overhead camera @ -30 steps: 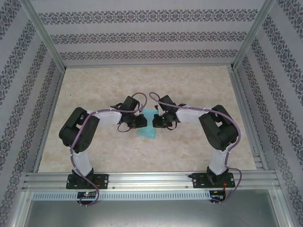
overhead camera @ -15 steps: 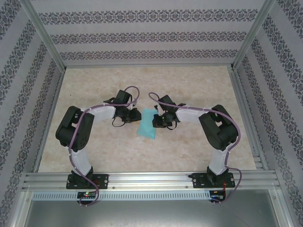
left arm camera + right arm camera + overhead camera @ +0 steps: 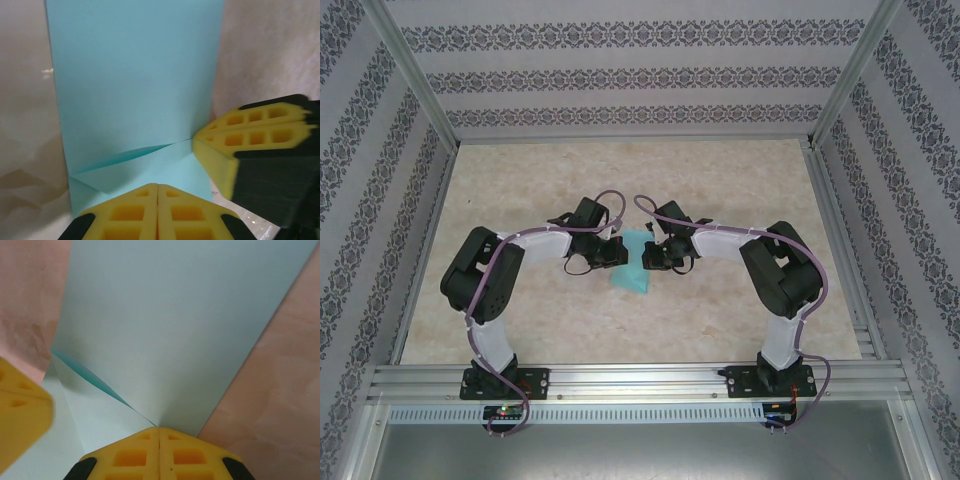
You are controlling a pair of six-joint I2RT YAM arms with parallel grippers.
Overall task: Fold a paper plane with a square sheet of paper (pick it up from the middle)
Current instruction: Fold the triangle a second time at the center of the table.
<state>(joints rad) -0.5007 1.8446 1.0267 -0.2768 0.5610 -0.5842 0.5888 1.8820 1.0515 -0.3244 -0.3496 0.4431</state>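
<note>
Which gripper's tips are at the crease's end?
The right gripper: the crease in the sheet runs to its shut tips. The left gripper sits off it.

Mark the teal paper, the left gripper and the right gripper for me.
teal paper (image 3: pixel 135 75), left wrist view, flat area above the crease.
left gripper (image 3: pixel 158 187), left wrist view, seam where its yellow jaws meet.
right gripper (image 3: pixel 159 429), right wrist view, seam where its yellow jaws meet.
</note>
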